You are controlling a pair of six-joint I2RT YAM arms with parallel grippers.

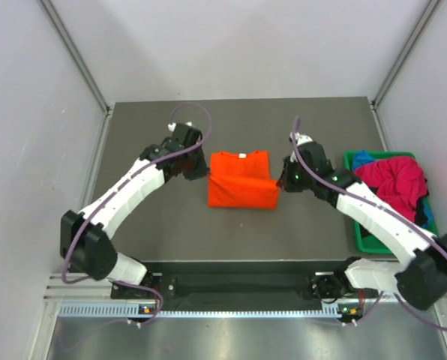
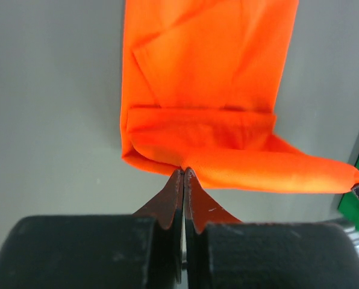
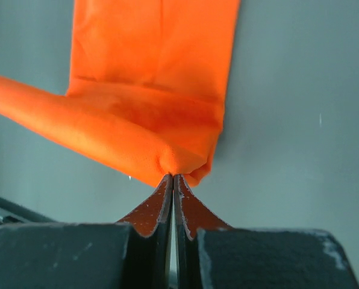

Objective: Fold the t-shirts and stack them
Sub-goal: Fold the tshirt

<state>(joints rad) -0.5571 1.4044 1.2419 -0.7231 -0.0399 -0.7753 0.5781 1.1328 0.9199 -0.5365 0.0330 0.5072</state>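
The orange t-shirt lies partly folded on the dark table, collar towards the far side. My left gripper is shut on its left edge; in the left wrist view the fingertips pinch a cloth fold. My right gripper is shut on its right edge; in the right wrist view a bunched corner sits between the tips. A band of orange cloth stretches between the two grippers, slightly lifted. The magenta-red shirt and the blue shirt lie crumpled in the bin.
A green plastic bin stands at the table's right edge, beside the right arm; its corner shows in the left wrist view. Grey walls enclose the table on the left, right and far sides.
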